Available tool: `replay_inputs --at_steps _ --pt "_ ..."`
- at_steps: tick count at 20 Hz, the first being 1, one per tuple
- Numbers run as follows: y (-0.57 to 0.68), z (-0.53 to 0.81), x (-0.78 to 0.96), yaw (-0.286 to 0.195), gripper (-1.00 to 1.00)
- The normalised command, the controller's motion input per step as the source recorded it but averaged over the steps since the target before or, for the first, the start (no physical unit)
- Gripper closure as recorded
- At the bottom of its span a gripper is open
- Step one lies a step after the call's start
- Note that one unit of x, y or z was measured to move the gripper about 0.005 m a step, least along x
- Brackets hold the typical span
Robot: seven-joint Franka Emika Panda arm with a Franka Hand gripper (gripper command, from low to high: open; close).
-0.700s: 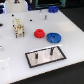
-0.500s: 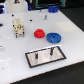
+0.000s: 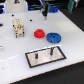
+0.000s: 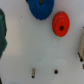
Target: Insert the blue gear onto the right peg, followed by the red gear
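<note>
Your blue gear [image 3: 54, 37] lies flat on the worktop [image 3: 20, 70], centre-right of the exterior view, below the jaws [image 3: 45, 19] at upper centre; I cannot tell whether they're parted.

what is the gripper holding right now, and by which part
Nothing. The gripper hangs above the table; the blue gear and red gear lie untouched.

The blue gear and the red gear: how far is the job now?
Nothing looks done yet. The blue gear and the red gear both lie flat on the white table, away from the grey plate. The right peg is bare. The gripper hangs above the table behind the gears and holds nothing. Both insertions remain.
</note>
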Motion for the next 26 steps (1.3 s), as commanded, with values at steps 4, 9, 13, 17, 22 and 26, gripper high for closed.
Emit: replay_inputs --at_steps 4,9,13,17,22,26 --pt "0.21 -0.53 -0.10 0.000 -1.00" --pt "0.08 -0.51 -0.15 0.000 -1.00" --pt "0.03 -0.50 -0.20 0.000 -1.00" --pt "0.04 -0.49 -0.22 0.000 -1.00" --pt "0.01 -0.47 -0.26 0.000 -1.00" --pt "-0.01 -0.41 -0.29 0.000 -1.00"
